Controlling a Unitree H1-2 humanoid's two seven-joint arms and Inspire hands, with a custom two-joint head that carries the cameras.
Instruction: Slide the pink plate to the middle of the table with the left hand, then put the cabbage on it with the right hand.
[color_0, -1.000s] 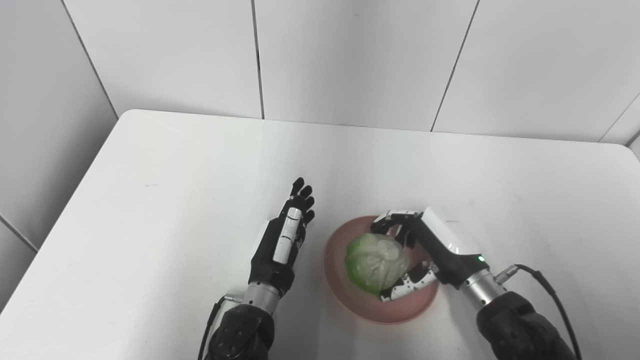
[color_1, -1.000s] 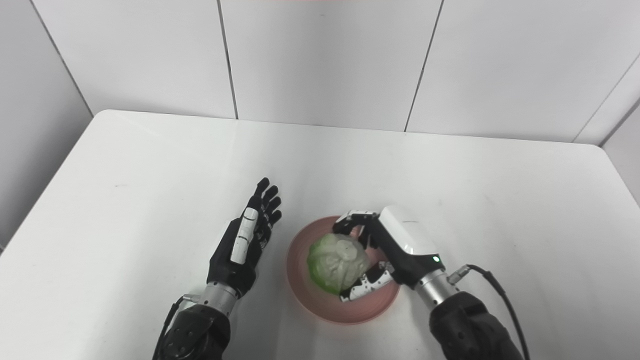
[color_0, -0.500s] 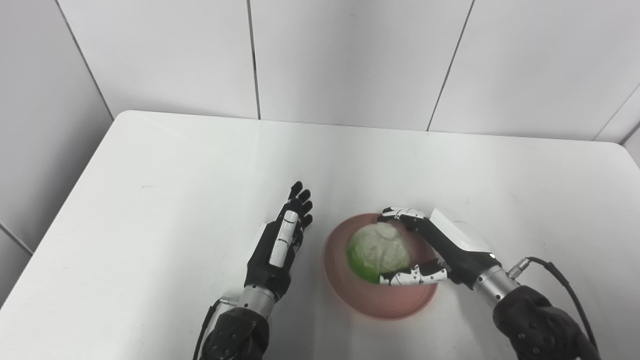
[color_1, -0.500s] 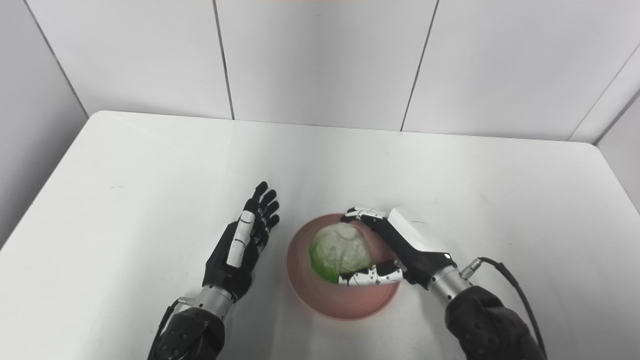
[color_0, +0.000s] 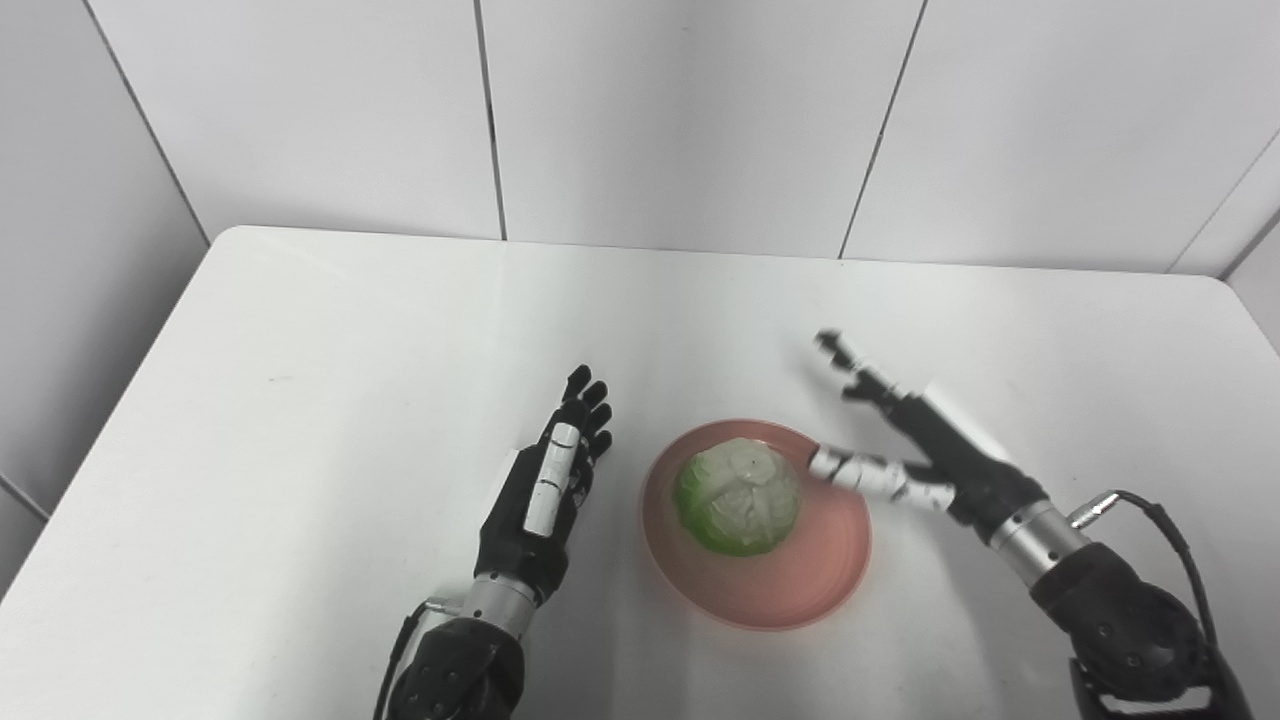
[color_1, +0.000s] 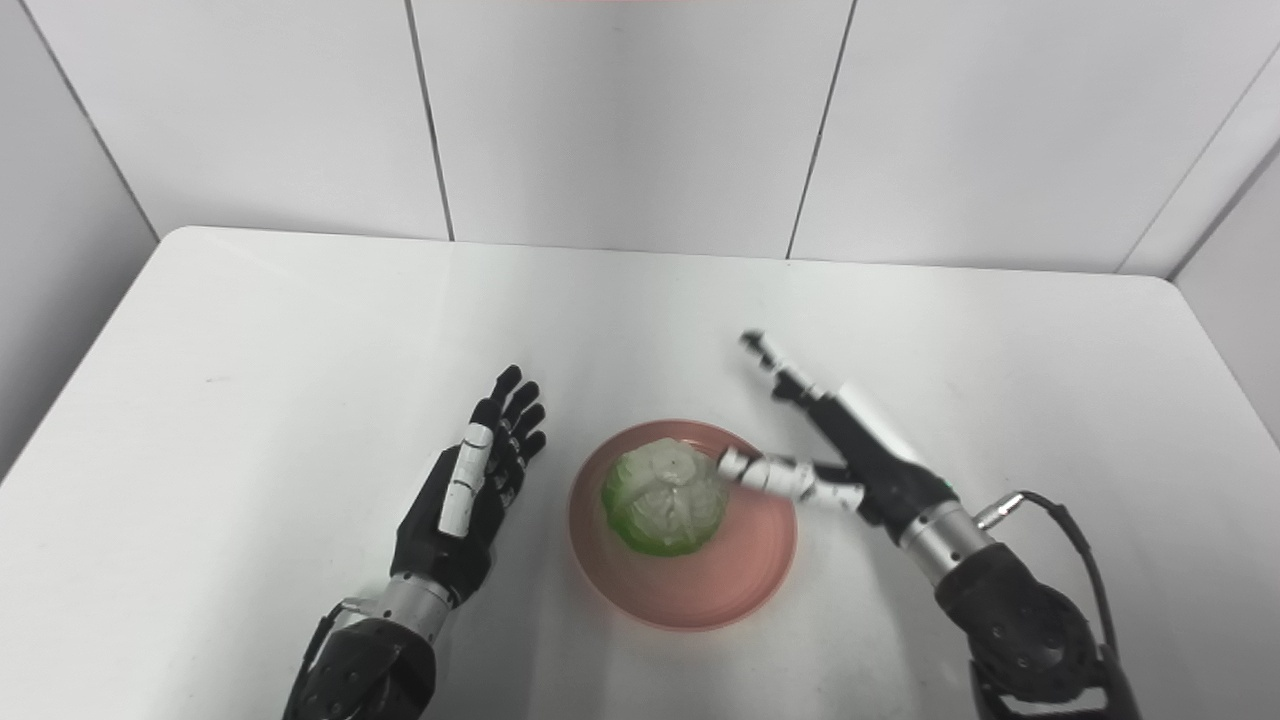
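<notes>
Beside plate | right hand fingers splayed, empty | left hand flat, open

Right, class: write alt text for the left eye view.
A cabbage sits on a pink plate near the middle of a white table. The right robot hand is open beside the plate; the left robot hand lies open, apart from it.

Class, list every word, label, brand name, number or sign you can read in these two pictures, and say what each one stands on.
None: no readable text appears in either view. The pink plate, the cabbage, the table, the wall tiles, the left hand and the right hand carry no legible words, numbers or labels.
</notes>
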